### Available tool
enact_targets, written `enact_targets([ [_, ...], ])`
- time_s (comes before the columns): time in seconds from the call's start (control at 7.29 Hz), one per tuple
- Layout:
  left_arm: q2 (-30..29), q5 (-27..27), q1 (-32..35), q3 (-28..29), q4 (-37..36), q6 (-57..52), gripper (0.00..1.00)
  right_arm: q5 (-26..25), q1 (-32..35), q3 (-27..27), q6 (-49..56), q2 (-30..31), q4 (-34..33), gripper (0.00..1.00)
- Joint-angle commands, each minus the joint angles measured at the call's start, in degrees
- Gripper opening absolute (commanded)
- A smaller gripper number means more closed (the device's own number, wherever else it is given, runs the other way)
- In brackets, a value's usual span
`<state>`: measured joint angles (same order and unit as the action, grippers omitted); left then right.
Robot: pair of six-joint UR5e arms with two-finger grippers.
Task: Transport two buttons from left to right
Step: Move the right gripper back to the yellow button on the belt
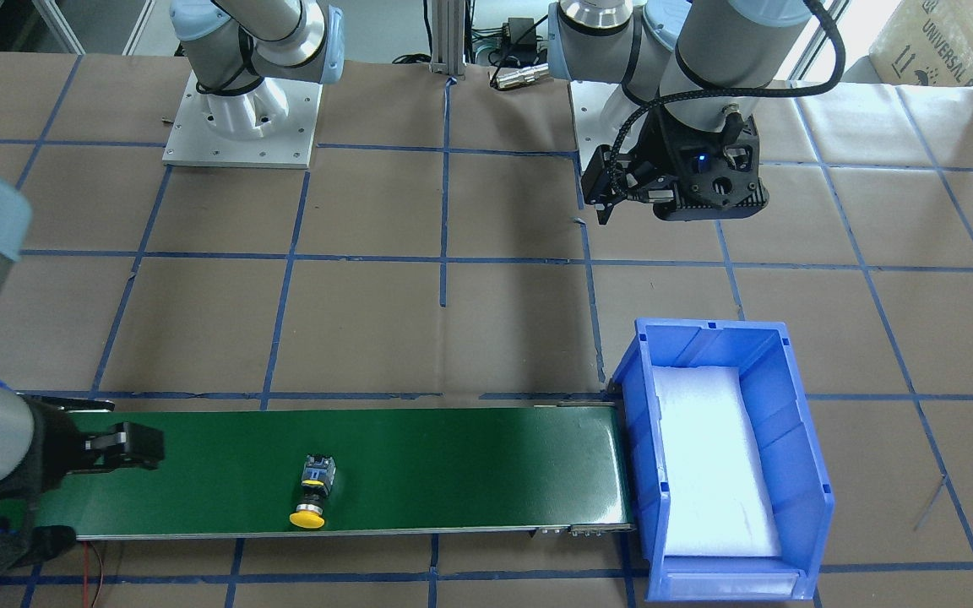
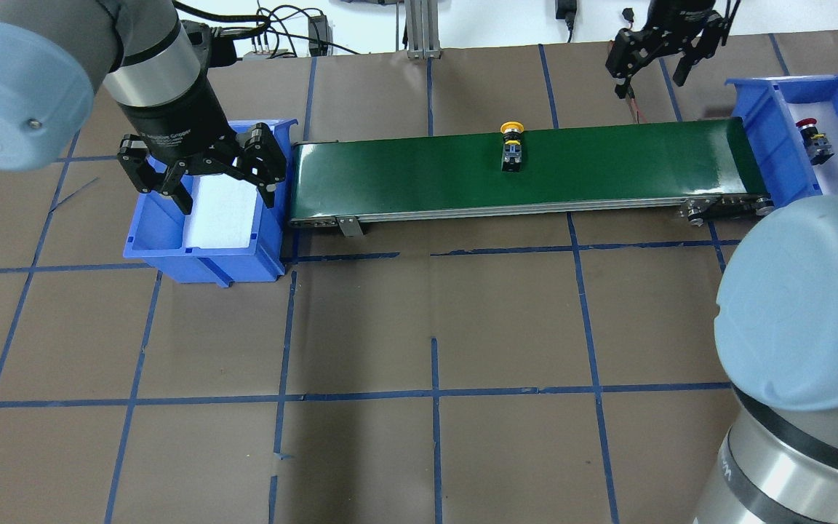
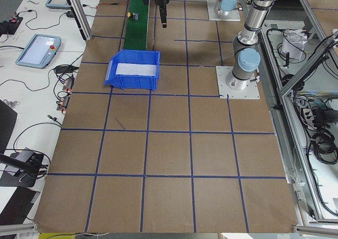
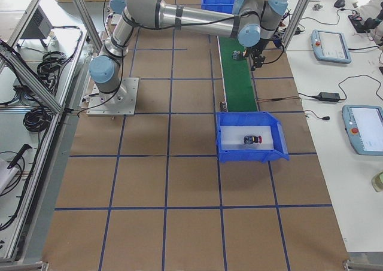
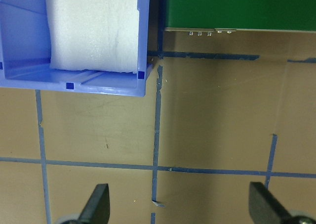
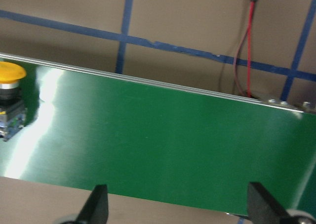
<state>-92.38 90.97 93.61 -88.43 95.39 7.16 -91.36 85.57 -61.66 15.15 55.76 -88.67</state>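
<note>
**Q:** Buttons: where are they now?

**A:** One, the red-capped button [image 2: 815, 138], lies on the foam in the right blue bin [image 2: 768, 124]. The other, the yellow-capped button [image 2: 511, 145], lies on its side on the green conveyor belt [image 2: 404, 171]. It is about at the middle, with its cap pointing at the far edge.

**Q:** And your fingers?

**A:** Both pairs are spread wide and hold nothing. My left gripper [image 2: 228, 200] hangs over bare table beside the left blue bin [image 2: 164, 240]. My right gripper [image 2: 652, 78] hovers over the belt's right end, about midway across its width and well apart from the yellow one.

**Q:** So which step is this?

**A:** I judge it the second carry, with one button delivered and one waiting on the belt. Next, my right gripper must come over the black-and-blue body, straddle it, descend and close. Then it lifts the button across into the right bin. I can't tell whether the belt is running; if it is, I'd have to time the grasp.
</note>
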Motion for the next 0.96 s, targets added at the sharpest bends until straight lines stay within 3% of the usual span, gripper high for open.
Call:
enact_targets([
  [0.0, 0.09, 0.00, 0.08, -0.25, 0.06, 0.05, 1.00, -0.57, 7.12, -6.60, -10.71, 3.28, -3.06, 1.00],
  [0.41, 0.09, 0.00, -0.01, -0.17, 0.14, 0.05, 1.00, -0.22, 10.67, -17.67, -14.10, 3.40, -18.76, 1.00],
  [0.69, 0.09, 0.09, -0.01, -0.26, 0.14, 0.05, 1.00, 0.13, 10.50, -18.58, -16.27, 2.87, -21.19, 0.96],
  [0.82, 0.09, 0.09, -0.01, -0.17, 0.14, 0.05, 1.00, 0.39, 10.15, -18.58, -18.90, 2.17, -21.80, 0.86],
])
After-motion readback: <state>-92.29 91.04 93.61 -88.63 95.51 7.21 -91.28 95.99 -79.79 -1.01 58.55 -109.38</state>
